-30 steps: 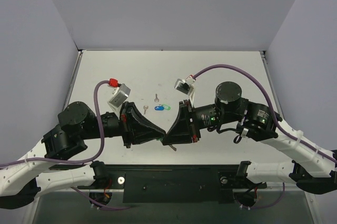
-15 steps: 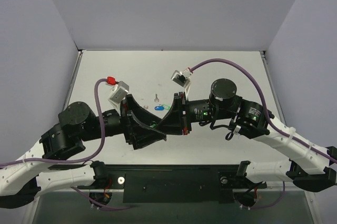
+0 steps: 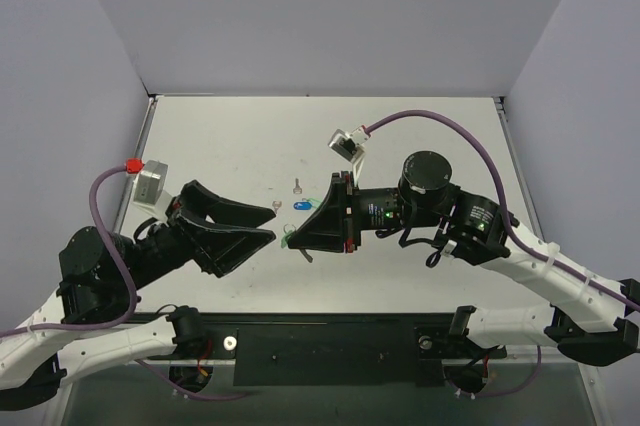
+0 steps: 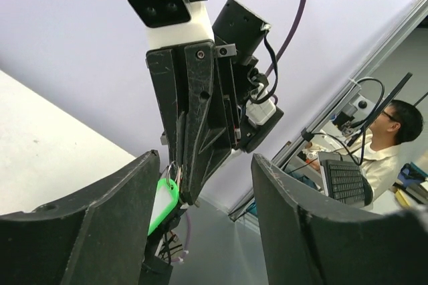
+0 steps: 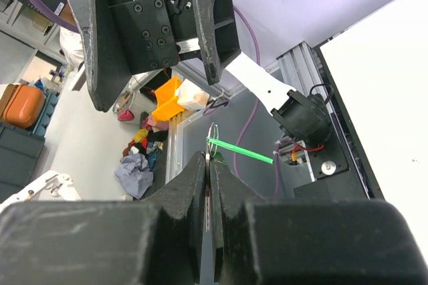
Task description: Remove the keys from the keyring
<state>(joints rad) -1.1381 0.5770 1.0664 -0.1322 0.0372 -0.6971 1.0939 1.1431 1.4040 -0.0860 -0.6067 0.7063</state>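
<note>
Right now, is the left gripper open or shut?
Open. In the left wrist view its fingers stand wide apart, and the right gripper shows in the gap, shut on the keyring with the green tag.

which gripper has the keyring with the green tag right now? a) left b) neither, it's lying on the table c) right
c: the right gripper is pinched shut on a key, with the ring and green tag hanging from it, while the left gripper stands open.
</note>
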